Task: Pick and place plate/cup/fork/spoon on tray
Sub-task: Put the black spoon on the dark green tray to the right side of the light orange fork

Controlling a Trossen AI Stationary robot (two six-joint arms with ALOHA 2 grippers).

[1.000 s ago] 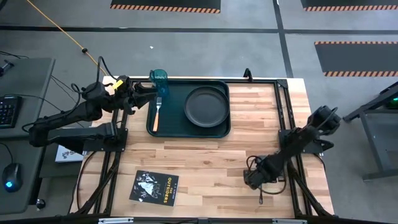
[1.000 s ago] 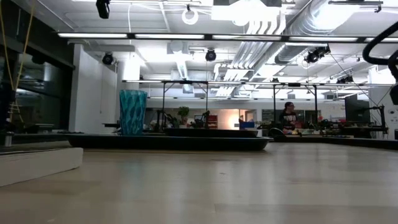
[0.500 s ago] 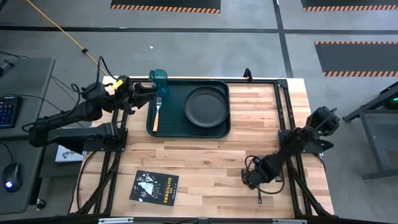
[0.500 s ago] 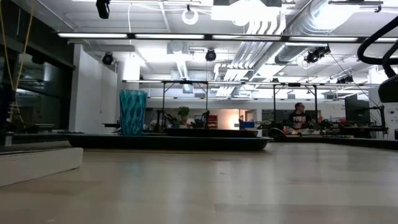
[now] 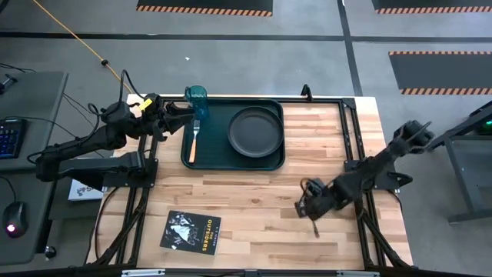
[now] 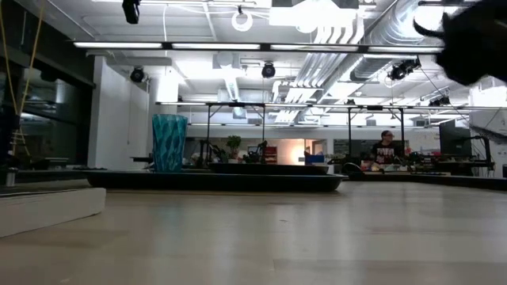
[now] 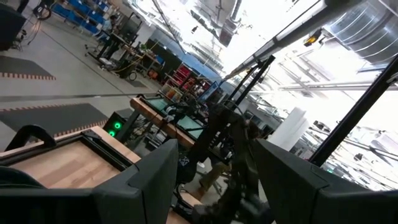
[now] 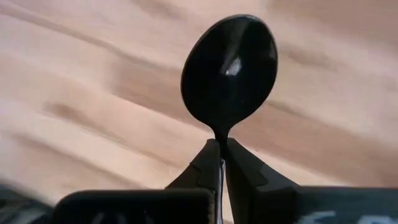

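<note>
**Spoon in right gripper, off tray**

Wood table (image 5: 254,192) in an open workshop; a person (image 6: 386,148) stands far behind. Tray (image 5: 215,158) at the far left-centre holds the plate (image 5: 255,129), fork (image 5: 194,138) and, at its far-left corner, the cup (image 5: 196,98). Booklet (image 5: 191,231) lies near the front edge. Right gripper (image 8: 221,163), over bare wood front-right, pinches the spoon (image 8: 229,70) handle, bowl pointing outward. Left gripper (image 5: 182,115) sits beside the cup; fingers (image 7: 149,180) apart.

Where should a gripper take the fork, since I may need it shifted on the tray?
By the tan handle, from straight above. The fork lies flat along the tray's left edge, tines toward the cup, which crowds that end; jaws should close across the handle's narrow width.
</note>
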